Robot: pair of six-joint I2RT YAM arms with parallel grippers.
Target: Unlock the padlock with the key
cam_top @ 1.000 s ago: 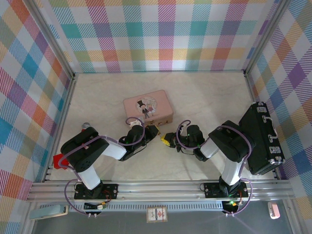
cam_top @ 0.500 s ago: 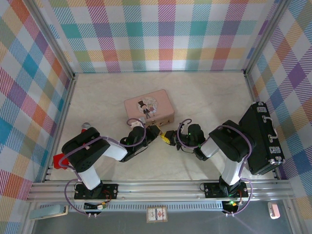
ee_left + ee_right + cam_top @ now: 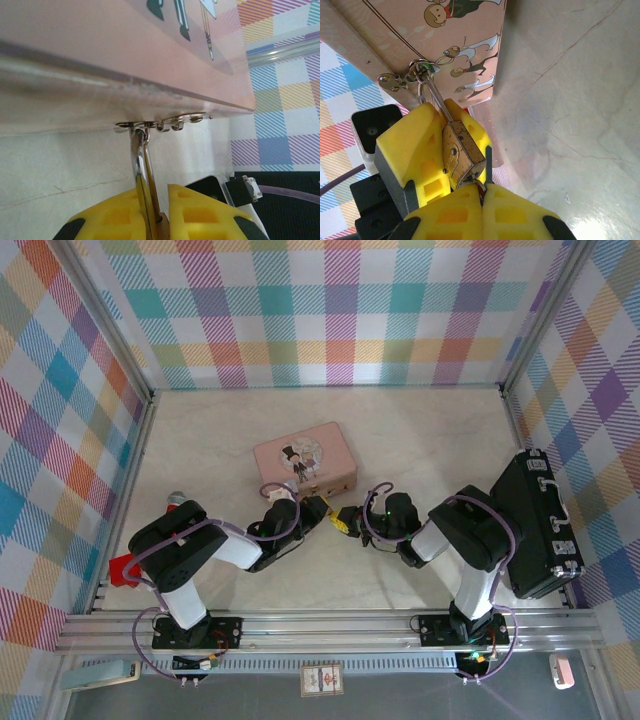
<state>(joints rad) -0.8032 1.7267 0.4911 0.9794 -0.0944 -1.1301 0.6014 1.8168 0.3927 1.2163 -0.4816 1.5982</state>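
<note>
A small brass padlock (image 3: 460, 152) hangs by its silver shackle (image 3: 136, 160) from the hasp (image 3: 417, 70) of the pink picture case (image 3: 305, 455). My left gripper (image 3: 318, 512) is shut on the padlock, its yellow pads (image 3: 415, 150) on either side of the body. In the left wrist view the left gripper (image 3: 152, 200) holds the shackle and the brass body (image 3: 162, 227). My right gripper (image 3: 481, 192) is shut on the small dark key (image 3: 479, 188), whose tip sits at the padlock's bottom face. From above, the right gripper (image 3: 347, 520) meets the left one just in front of the case.
A black hard case (image 3: 535, 525) lies along the right wall beside the right arm. A red object (image 3: 122, 570) sits at the left edge by the left arm's base. Plaid walls close in three sides. Bare tabletop lies behind the pink case.
Both grippers, with the padlock between them, have edged slightly toward the pink case, which has shifted a little to the right. Both grips are unchanged.
</note>
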